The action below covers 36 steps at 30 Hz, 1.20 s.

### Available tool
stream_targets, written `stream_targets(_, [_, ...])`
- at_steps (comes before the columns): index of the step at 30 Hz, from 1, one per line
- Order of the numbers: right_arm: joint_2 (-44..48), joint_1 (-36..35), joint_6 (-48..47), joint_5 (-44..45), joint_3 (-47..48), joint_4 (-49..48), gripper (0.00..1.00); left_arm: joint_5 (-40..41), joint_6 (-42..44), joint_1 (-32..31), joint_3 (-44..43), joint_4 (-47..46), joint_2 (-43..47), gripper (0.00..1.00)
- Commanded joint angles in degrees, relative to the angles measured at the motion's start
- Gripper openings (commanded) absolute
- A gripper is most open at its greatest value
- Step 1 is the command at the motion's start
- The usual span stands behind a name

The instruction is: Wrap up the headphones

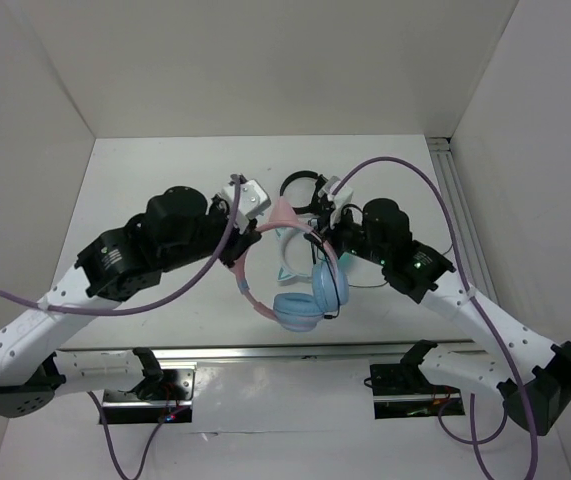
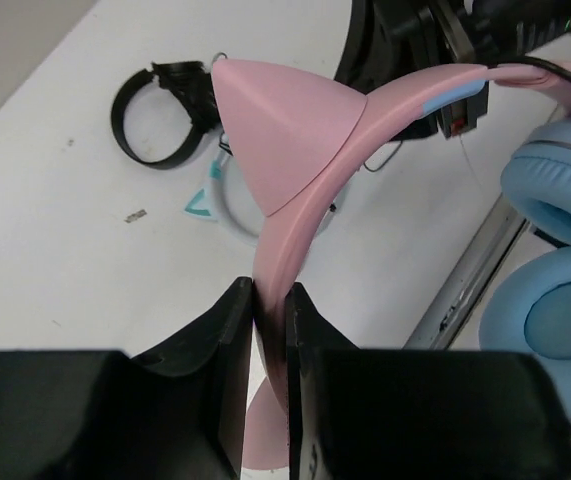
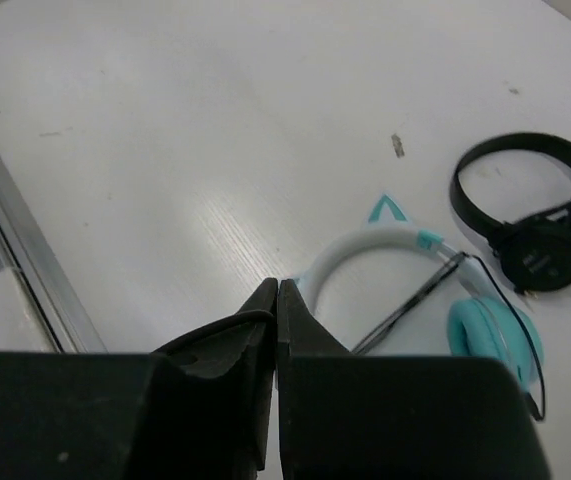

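Clearly lifted off the table (image 3: 165, 150), the headphones (image 2: 285, 130) hang between the two arms, well above the white-and-teal headphones (image 3: 365, 250) and the black headphones (image 3: 540, 255) lying beneath. The left gripper (image 2: 270, 295) pinches the pink headband edge-on just below the cat ear. The right gripper (image 3: 277, 295) has its fingers pressed together; its own camera shows the thin cable (image 2: 565, 77) running in between them. The band looks like stiff, springy plastic, light but smooth enough to pivot in a narrow pinch, so the hold near the ear seems sensible. The padded blue ear cups (image 2: 555, 250) would squash, and the limp cable probably needs gentle tension while winding
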<state>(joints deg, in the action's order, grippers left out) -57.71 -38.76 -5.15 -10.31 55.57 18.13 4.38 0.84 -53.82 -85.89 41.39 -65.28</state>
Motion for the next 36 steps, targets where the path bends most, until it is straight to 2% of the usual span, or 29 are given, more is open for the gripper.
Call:
stream_targets(1, [-0.38, 0.0, 2.59, -7.34, -5.19, -16.6, 0.09, 1.76, -7.42, -0.85, -0.51, -13.87, 5.59, 0.0])
stream_targets(3, [-1.78, 0.0, 5.05, -10.07, -7.13, -26.19, 0.1, 2.29, -10.05, -0.85, -1.12, -15.36, 6.21, 0.0])
stream_targets(7, [-7.57, 0.0, 9.27, -17.79, -10.56, -40.16, 0.32, 4.31, -13.58, -0.85, -3.5, -16.42, 7.36, 0.0])
stream_targets(8, [-8.72, 0.53, 11.45, -18.52, -11.96, -45.85, 0.41, 4.32, -14.37, -0.85, -3.5, -16.43, 7.88, 0.0])
stream_targets(10, [-11.27, 0.53, 13.31, -20.79, -13.2, -51.24, 0.48, 5.63, -16.74, -0.85, -2.01, -18.52, 8.5, 0.0])
stream_targets(12, [-15.4, 0.53, 16.12, -21.86, -14.43, -58.16, 0.51, 7.82, -18.85, -0.85, -0.95, -19.85, 9.11, 0.0])
stream_targets(16, [-21.73, 0.53, 19.91, -23.36, -15.75, -66.81, 0.51, 15.37, -22.18, -0.85, -0.42, -21.52, 9.64, 0.0])
stream_targets(19, [-25.6, -0.08, 21.67, -23.19, -18.21, -72.34, 0.45, 25.73, -26.32, -0.85, -0.94, -20.83, 10.16, 0.0])
stream_targets(21, [-28.94, -0.61, 24.46, -22.57, -21.62, -79.69, 0.27, 31.99, -28.08, -0.85, -2.0, -20.2, 10.17, 0.0])
stream_targets(24, [-32.88, -1.31, 27.03, -23.09, -23.66, -85.35, 0.16, 37.25, -30.28, -0.85, -5.15, -18.54, 8.95, 0.0])
stream_targets(28, [-35.97, -4.12, 27.56, -23.09, -23.67, -87.3, 0.14, 42.54, -33.53, -0.85, -8.24, -15.37, 6.57, 0.0])
stream_targets(30, [-37.03, -5.87, 27.03, -21.69, -23.67, -87.3, 0.08, 42.03, -33.54, 0.29, -8.24, -14.84, 6.04, 0.0])
stream_targets(31, [-38.16, -5.89, 26.51, -20.73, -22.97, -87.3, 0.0, 42.02, -33.54, 0.82, -8.24, -14.84, 6.04, 0.0])
stream_targets(33, [-39.4, -7.11, 26.5, -20.72, -22.17, -87.3, 0.0, 42.02, -34.15, 1.44, -8.86, -13.53, 4.81, 0.0])
stream_targets(36, [-40.72, -7.64, 26.5, -19.67, -21.56, -86.69, 0.0, 47.28, -34.67, 1.44, -10.79, -10.81, 3.41, 0.0])
